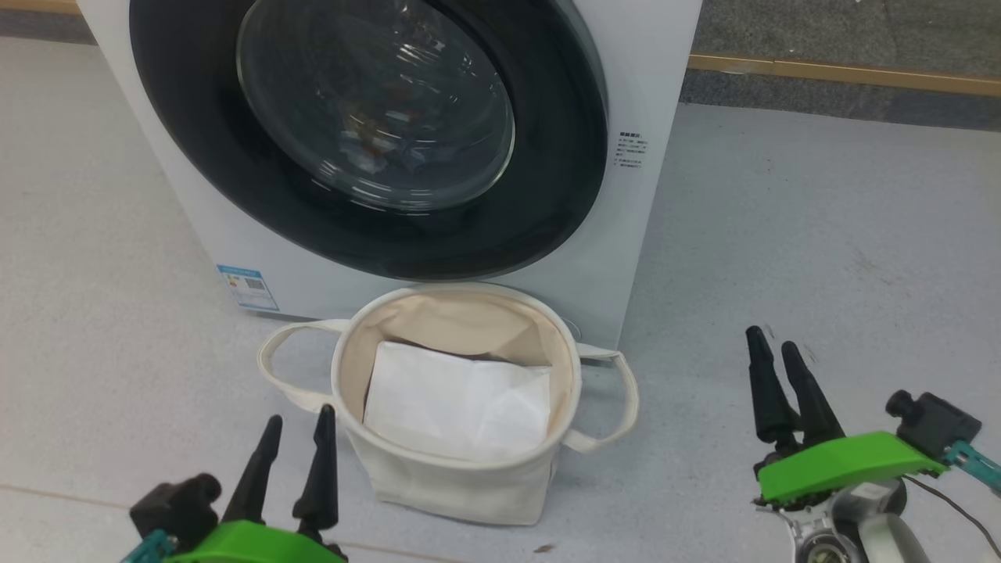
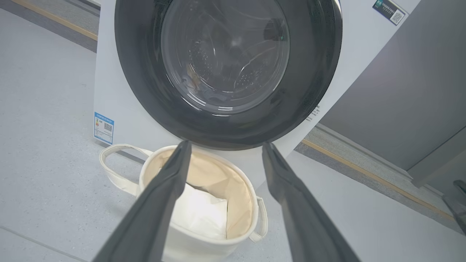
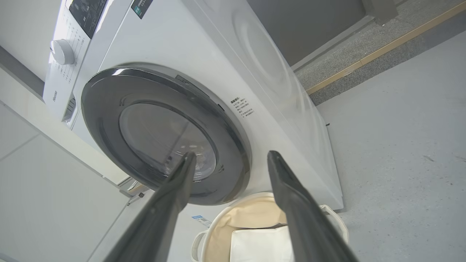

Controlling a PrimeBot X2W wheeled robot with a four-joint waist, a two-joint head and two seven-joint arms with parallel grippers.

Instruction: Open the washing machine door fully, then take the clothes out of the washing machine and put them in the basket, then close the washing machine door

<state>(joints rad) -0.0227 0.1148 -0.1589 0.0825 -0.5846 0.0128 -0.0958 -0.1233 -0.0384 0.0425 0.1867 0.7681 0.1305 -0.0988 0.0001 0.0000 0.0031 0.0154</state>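
Pale grey speckled floor [image 1: 821,234] runs back to a wood-coloured strip [image 1: 844,74] along its far edge; on it stands the white washing machine [image 1: 657,62], its front turned toward me. The washing machine door [image 1: 547,156] is shut, its glossy black rim lying flush against the cabinet front; the bulging glass in its middle is full of reflections. Behind that glass I make out dim orange and blue patches low in the drum; I take them for the clothes [image 1: 367,148], though the glare keeps me from being sure. A small blue label [image 1: 248,287] sits at the lower left corner of the cabinet front; a block of small printed text [image 1: 632,150] sits just right of the door; from the right wrist I also see a white dial [image 3: 62,51] on the control panel above.

The basket [image 1: 453,489] stands upright on the floor right at the foot of the washer, below the door; its two loop handles stick out to either side; a folded white sheet [image 1: 461,403] lies inside it.

My left gripper [image 1: 300,418] hangs just beside the basket's left side, fingers spread wide with nothing between them; my right gripper [image 1: 771,341] is well off to the basket's right over bare floor, fingers likewise parted and empty.
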